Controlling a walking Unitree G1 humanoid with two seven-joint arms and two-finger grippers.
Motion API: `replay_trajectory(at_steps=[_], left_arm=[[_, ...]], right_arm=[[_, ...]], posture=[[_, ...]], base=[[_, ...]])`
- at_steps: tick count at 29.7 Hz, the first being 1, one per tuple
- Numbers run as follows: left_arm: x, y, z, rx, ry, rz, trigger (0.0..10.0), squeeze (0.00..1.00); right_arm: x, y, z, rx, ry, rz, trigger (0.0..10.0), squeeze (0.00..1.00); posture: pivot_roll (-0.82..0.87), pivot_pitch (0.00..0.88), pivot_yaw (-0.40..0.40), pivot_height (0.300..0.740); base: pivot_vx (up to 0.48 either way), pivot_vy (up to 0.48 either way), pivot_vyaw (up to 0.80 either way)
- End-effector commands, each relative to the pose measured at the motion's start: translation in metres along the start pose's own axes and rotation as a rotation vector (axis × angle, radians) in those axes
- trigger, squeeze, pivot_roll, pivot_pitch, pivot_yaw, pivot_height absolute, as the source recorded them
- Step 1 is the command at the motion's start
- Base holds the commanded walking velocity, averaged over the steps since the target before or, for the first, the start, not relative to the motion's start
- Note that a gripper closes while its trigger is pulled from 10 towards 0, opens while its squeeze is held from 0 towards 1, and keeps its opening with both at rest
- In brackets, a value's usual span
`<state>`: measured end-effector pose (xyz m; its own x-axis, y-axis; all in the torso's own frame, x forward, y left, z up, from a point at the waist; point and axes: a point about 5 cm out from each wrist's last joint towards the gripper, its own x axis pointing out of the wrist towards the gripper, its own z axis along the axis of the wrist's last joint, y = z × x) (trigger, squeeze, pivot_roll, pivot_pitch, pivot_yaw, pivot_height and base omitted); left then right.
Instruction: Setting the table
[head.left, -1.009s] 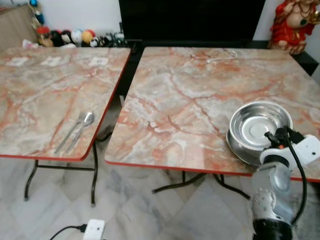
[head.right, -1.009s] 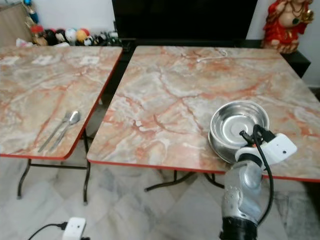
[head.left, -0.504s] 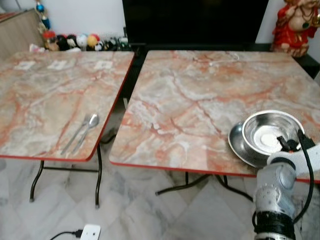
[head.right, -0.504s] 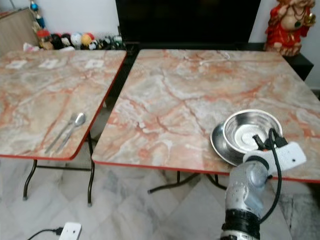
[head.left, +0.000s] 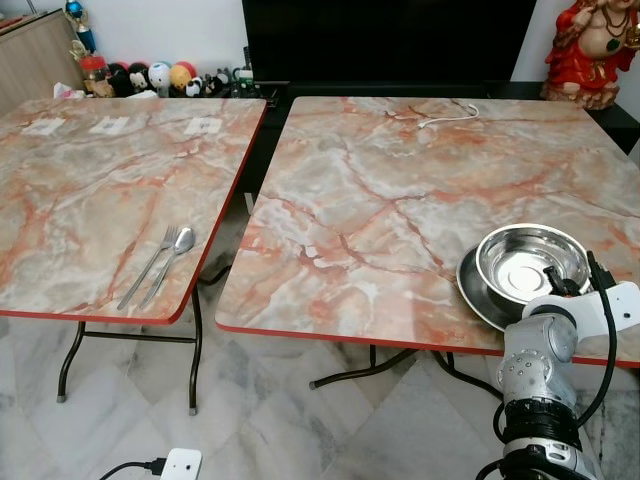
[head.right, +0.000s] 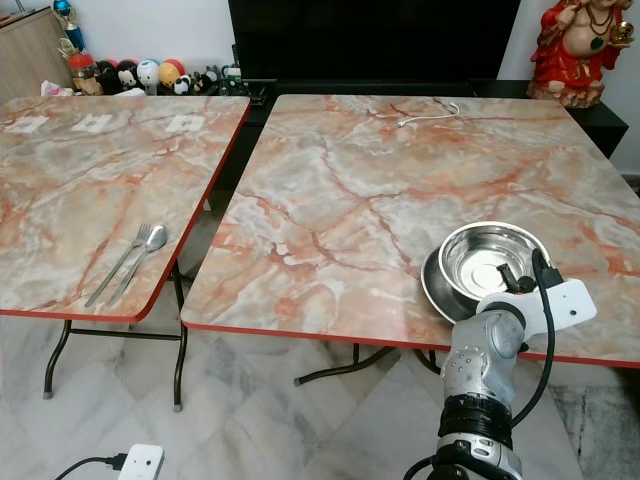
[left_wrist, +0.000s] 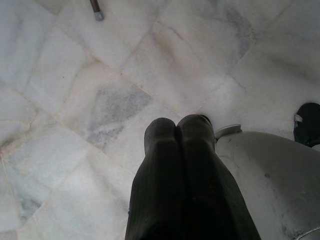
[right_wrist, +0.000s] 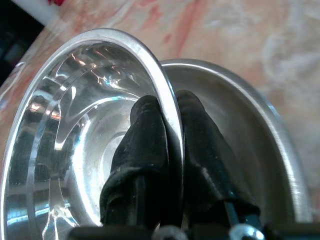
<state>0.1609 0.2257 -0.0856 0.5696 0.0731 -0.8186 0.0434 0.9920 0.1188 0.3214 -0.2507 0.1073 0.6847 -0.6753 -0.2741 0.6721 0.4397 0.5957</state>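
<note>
Steel bowl sits mouth-up on a steel plate at the right surface's near edge, right hand pinching its rim. Since a second ago the bowl has been lowered. Left hand clenched over the floor; fork and spoon point away.

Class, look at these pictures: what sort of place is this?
Probably a home living or dining room: two marble-patterned folding tables, a red figurine beside a dark screen, and small toys lined up along the wall.

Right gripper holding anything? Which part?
Yes: right gripper pinches the steel bowl by its near rim, one finger inside, one outside. Left gripper holds nothing.
</note>
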Motion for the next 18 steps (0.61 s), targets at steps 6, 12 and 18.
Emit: replay_trajectory(at_steps=[6, 12, 18], left_arm=[[-0.0011, 0.0033, -0.0037, -0.008, 0.011, 0.014, 10.0, 0.0], [-0.0011, 0.0029, -0.0036, -0.011, 0.01, 0.014, 10.0, 0.0], [-0.0011, 0.003, -0.0036, -0.011, 0.01, 0.014, 10.0, 0.0]], right_arm=[[-0.0035, -0.003, -0.0033, 0.021, 0.005, -0.029, 10.0, 0.0], [-0.0036, -0.0032, -0.0056, 0.023, 0.018, -0.033, 10.0, 0.07], [-0.0037, -0.0029, -0.0062, 0.024, 0.021, -0.033, 10.0, 0.1]], posture=[[0.07, 0.0, 0.025, 0.74], [0.08, 0.0, 0.022, 0.74], [0.08, 0.0, 0.022, 0.74]], base=[[0.0, 0.0, 0.0], [0.0, 0.0, 0.0], [0.0, 0.0, 0.0]])
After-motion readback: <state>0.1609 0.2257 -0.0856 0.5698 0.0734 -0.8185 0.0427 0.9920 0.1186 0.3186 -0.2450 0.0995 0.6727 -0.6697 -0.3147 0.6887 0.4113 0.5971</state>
